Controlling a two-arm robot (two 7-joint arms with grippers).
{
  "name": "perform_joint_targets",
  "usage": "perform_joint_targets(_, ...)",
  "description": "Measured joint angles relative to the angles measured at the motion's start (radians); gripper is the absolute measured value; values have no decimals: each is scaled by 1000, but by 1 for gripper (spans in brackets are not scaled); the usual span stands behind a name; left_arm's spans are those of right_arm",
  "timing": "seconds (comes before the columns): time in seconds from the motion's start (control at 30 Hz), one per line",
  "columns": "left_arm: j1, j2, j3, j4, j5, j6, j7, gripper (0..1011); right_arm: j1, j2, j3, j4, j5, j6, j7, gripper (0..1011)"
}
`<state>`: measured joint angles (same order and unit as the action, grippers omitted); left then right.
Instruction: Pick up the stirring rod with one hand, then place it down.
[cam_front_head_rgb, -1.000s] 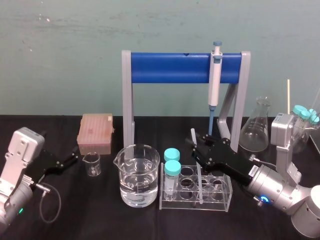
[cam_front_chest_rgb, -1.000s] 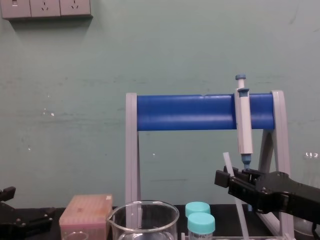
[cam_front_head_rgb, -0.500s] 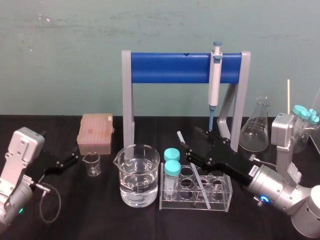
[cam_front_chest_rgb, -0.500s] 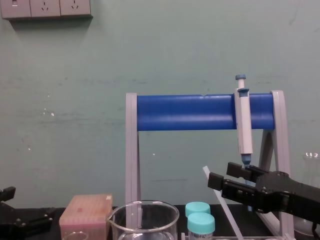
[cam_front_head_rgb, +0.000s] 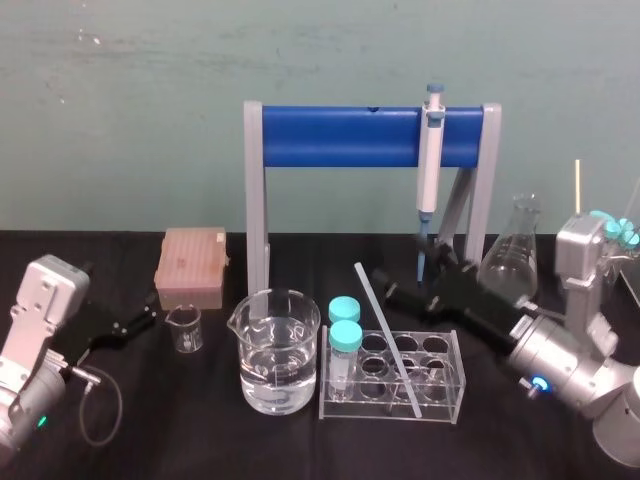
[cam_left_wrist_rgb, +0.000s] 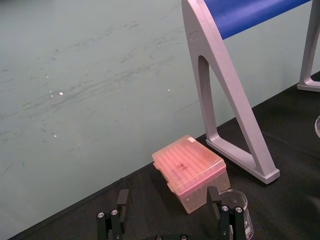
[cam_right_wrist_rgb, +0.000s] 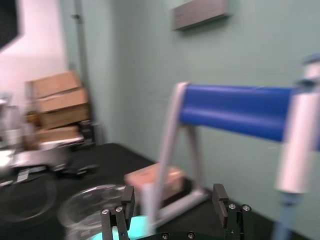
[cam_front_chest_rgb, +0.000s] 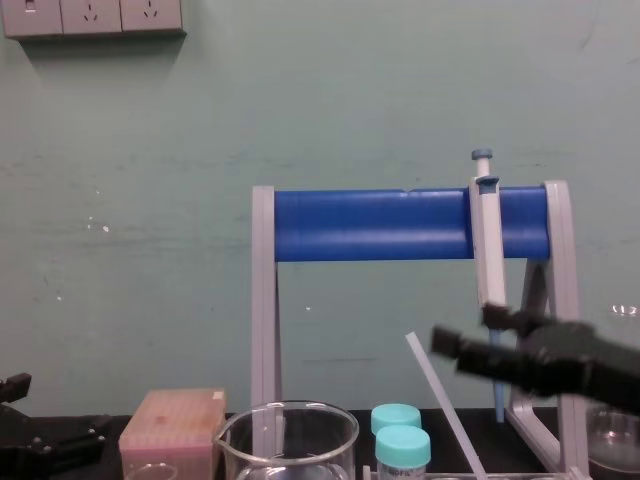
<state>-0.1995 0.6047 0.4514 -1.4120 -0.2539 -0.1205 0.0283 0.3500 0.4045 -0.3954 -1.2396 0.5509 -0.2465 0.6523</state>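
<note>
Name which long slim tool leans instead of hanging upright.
The stirring rod: it leans aslant, lower end in the clear tube rack, while the pipette hangs upright on the blue stand.

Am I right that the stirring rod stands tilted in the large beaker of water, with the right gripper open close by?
Not quite: the stirring rod stands tilted in the clear tube rack, not in the beaker beside it, as the head view shows. The right gripper is indeed open close by.
</note>
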Motion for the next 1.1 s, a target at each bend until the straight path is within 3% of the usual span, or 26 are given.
perform_joint_targets(0.17, 0, 0, 0, 0, 0, 0, 0, 1000, -31, 3, 68, -50, -64, 5, -181, 1000)
perform_joint_targets(0.23, 0, 0, 0, 0, 0, 0, 0, 1000, -60, -1, 113, -83, -130, 25, -345, 1000)
perform_joint_targets(0.27, 0, 0, 0, 0, 0, 0, 0, 1000, -60, -1, 113, -83, -130, 25, -345, 1000)
perform_joint_targets(0.3, 0, 0, 0, 0, 0, 0, 0, 1000, -84, -14, 148, -99, -186, 70, -493, 1000)
perform_joint_targets(0.33, 0, 0, 0, 0, 0, 0, 0, 1000, -84, -14, 148, -99, -186, 70, -493, 1000)
perform_joint_targets(0.37, 0, 0, 0, 0, 0, 0, 0, 1000, -97, -26, 166, -102, -212, 101, -569, 1000)
perform_joint_targets(0.47, 0, 0, 0, 0, 0, 0, 0, 1000, -112, -42, 189, -101, -237, 152, -652, 1000)
perform_joint_targets(0.77, 0, 0, 0, 0, 0, 0, 0, 1000, -121, -71, 214, -57, -216, 286, -660, 1000)
perform_joint_targets(1.1, 0, 0, 0, 0, 0, 0, 0, 1000, -120, -73, 214, -52, -215, 295, -652, 1000)
